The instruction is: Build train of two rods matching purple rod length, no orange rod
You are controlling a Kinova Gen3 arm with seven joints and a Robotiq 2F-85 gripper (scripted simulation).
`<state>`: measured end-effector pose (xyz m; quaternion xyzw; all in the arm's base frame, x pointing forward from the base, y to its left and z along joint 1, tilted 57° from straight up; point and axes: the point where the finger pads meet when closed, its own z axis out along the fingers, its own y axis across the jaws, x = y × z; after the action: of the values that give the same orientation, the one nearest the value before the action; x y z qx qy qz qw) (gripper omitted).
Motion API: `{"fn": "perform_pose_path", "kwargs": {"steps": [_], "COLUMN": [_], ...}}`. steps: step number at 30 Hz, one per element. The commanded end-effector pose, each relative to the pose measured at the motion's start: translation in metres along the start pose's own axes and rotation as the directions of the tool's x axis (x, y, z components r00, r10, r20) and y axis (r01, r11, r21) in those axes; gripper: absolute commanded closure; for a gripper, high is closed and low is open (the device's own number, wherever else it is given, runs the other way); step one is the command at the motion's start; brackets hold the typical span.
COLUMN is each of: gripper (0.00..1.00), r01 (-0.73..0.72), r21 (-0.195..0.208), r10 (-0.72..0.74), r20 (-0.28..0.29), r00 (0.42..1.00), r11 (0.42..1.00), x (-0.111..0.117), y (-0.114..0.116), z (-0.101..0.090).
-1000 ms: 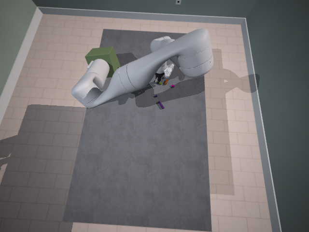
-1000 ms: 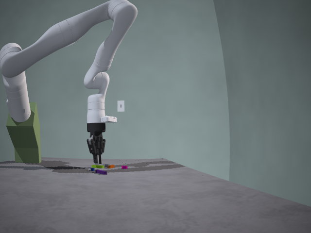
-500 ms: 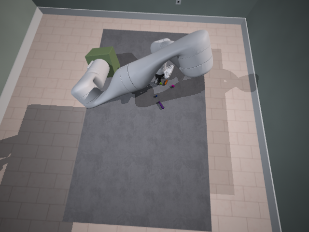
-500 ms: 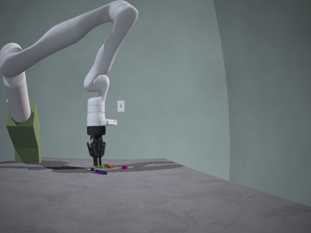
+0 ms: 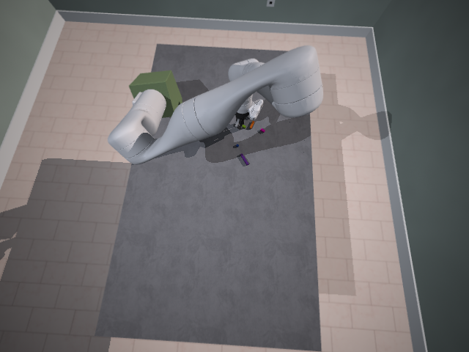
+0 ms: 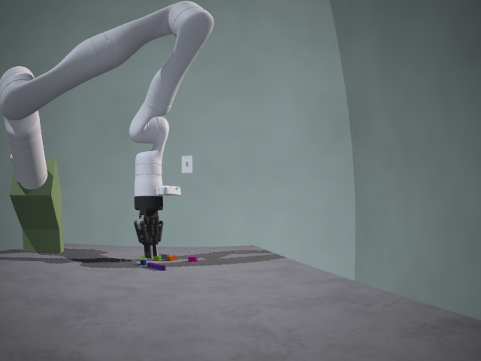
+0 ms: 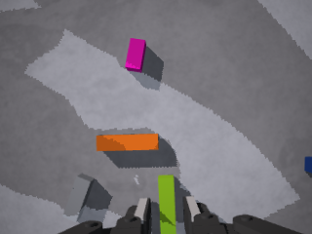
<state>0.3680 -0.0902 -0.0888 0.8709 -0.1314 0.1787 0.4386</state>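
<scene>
The arm reaches down from its green pedestal (image 6: 38,213) and the gripper (image 7: 166,205) points straight down at the grey worktop (image 6: 271,310), its fingertips low among a small cluster of rods. The lime rod (image 7: 167,211) lies flat on the worktop and runs lengthwise between the two fingers. A thin strip of worktop shows on each side of the rod, so the gripper is partly open and straddles the rod without clamping it; it holds nothing. In the wrist view the orange rod (image 7: 128,142) lies crosswise just beyond the far end of the lime rod, close to it but apart. The magenta rod (image 7: 136,54) sits farther out, well clear of both. A short grey rod (image 7: 81,197) lies to the left of the gripper, and the blue rod (image 7: 308,166) shows only partly at the right edge. In the exterior view the purple rod (image 6: 156,265) lies flat nearer the camera than the rest, with the blue rod just beside its left end and apart from it. The top view shows the purple rod set apart from the cluster under the arm.
</scene>
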Motion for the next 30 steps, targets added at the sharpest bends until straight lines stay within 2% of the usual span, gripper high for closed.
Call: {"fn": "perform_pose_path", "kwargs": {"steps": [1, 24, 25, 30], "gripper": [0.76, 0.76, 0.95, 0.95], "r01": [0.0, 0.0, 0.0, 0.0], "r21": [0.001, 0.001, 0.001, 0.001], "r10": [0.0, 0.0, 0.0, 0.0], "r20": [-0.001, -0.001, -0.001, -0.001], "r00": [1.0, 1.0, 1.0, 1.0], "r11": [1.0, 1.0, 1.0, 1.0], "x": [0.0002, 0.0002, 0.0002, 0.0002], "y": [-0.0005, -0.0005, -0.0005, -0.0005], "z": [-0.0006, -0.0006, -0.0006, -0.0006]}}
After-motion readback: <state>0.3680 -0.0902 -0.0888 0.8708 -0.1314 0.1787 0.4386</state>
